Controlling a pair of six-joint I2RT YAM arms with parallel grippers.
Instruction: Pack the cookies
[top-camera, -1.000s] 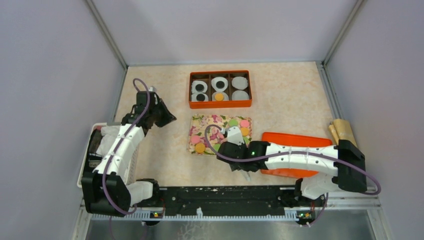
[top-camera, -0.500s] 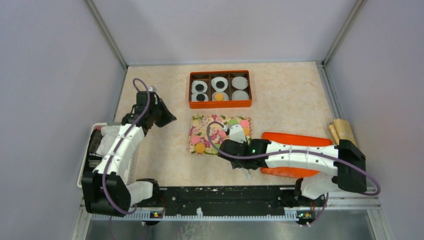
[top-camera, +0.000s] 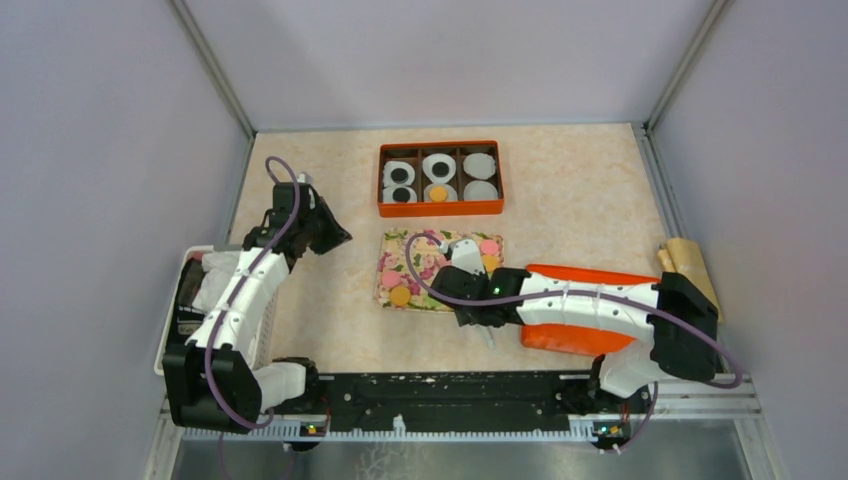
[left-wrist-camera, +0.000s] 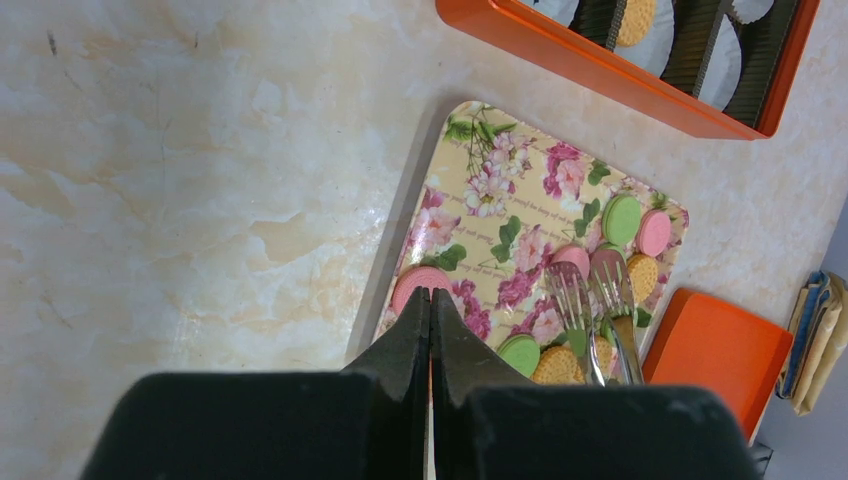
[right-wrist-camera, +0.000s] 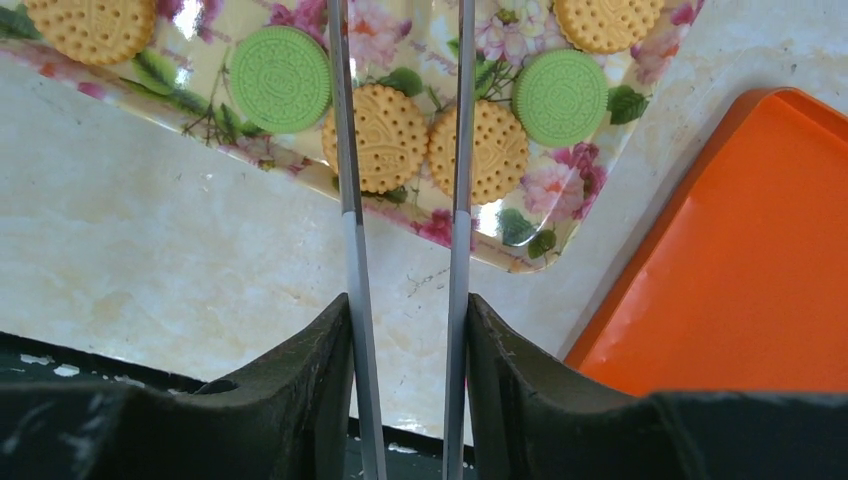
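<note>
Pink, green and orange cookies (right-wrist-camera: 280, 78) lie on the flowered tray (top-camera: 405, 262). Behind it stands the orange box (top-camera: 440, 208), with black cookies (top-camera: 400, 175) and one orange cookie in white paper cups. My right gripper (right-wrist-camera: 408, 310) is shut on metal tongs (right-wrist-camera: 350, 200). The tongs' two arms stand apart, one over each of two orange cookies (right-wrist-camera: 495, 150) at the tray's near edge. The tong tips (left-wrist-camera: 575, 295) hover over the tray. My left gripper (left-wrist-camera: 431, 292) is shut and empty, above the table left of the tray.
An orange lid (right-wrist-camera: 740, 270) lies flat to the right of the tray, partly under my right arm. A white basket (top-camera: 180, 300) sits at the left table edge. Brown paper bags (top-camera: 685, 262) lean at the right wall.
My right arm has shifted slightly farther over the tray's near right part, carrying the tongs with it. The left arm has not moved.
</note>
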